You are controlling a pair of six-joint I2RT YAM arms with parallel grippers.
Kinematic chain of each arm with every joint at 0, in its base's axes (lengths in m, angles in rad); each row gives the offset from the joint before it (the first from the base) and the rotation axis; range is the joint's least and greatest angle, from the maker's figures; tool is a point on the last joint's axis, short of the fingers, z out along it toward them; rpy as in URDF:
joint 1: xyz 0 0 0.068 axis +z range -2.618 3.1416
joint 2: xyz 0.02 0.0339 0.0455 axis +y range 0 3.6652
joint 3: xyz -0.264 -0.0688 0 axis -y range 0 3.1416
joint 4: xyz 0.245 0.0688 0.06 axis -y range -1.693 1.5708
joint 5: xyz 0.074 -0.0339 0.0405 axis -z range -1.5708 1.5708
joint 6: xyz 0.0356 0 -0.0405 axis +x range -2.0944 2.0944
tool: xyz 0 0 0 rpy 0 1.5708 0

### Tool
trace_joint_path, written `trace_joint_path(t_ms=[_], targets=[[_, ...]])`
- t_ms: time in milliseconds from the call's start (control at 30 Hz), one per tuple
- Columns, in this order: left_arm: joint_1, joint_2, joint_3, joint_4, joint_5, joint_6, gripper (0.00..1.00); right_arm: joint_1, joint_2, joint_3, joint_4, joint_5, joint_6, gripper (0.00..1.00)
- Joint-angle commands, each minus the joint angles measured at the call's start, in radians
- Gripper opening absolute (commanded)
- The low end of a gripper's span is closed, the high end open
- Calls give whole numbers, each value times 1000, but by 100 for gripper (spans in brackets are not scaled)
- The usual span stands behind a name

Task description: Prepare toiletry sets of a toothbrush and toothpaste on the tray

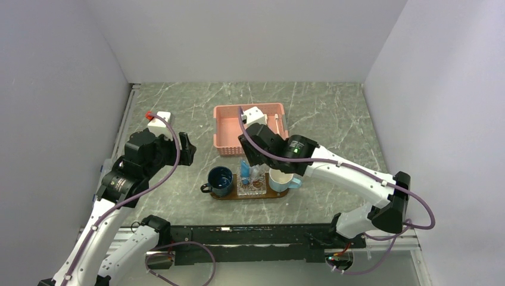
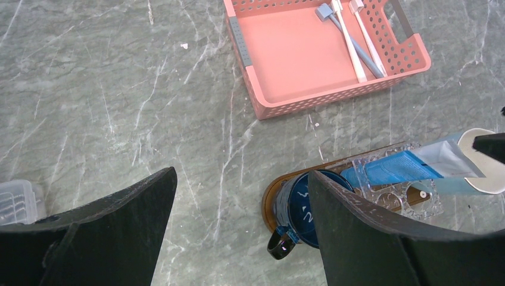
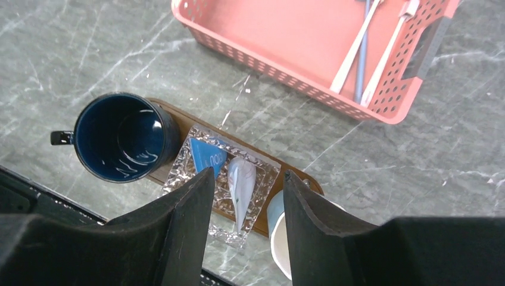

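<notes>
My right gripper (image 3: 249, 176) hung over the tray with its black fingers spread, gripping nothing. A toothpaste tube (image 3: 241, 189) with a pale end showed in the gap between them, touching neither finger as far as I could tell. A bluer second tube (image 3: 207, 156) sat just left of it. Both were flat, soft-looking and tapered. They rested in a clear dish (image 3: 181, 167), a square of ridged, glittering plastic.

The dish sat in the middle of the tray (image 2: 268, 199), a glossy dark-brown wooden board with rounded ends. On the tray's left end stood a dark blue mug (image 3: 122, 137), its glaze shining inside, and on the right end a pale mug (image 3: 277, 229).

The toothbrushes (image 2: 350, 44), slim plastic sticks, two white and one blue-grey, lay side by side along the right side of a pink basket (image 2: 286, 47). That basket was rectangular with perforated walls and stood just beyond the tray, on its far side.

My left gripper (image 2: 241, 176) hovered to the left of the tray, its broad dark fingers wide apart with nothing between them.

Everything stood on the table (image 1: 333, 113), a grey-green, stone-patterned top crossed by thin pale veins. Plain pale walls (image 1: 250, 36) closed it in on the left, the far side and the right.
</notes>
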Motion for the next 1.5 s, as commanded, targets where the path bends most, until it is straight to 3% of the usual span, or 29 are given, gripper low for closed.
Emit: trace_joint_path(t_ms=[0,567,1467], targets=[[5,2,-2,29,14,-7,87,-12,-10,93,-16,60,-21,49],[5,-4,-3,29,8,-6,87,-292,185,204,65,-115,-96,49],[5,-27,0,26,32,-6,87,-538,649,361,115,-321,-88,44]])
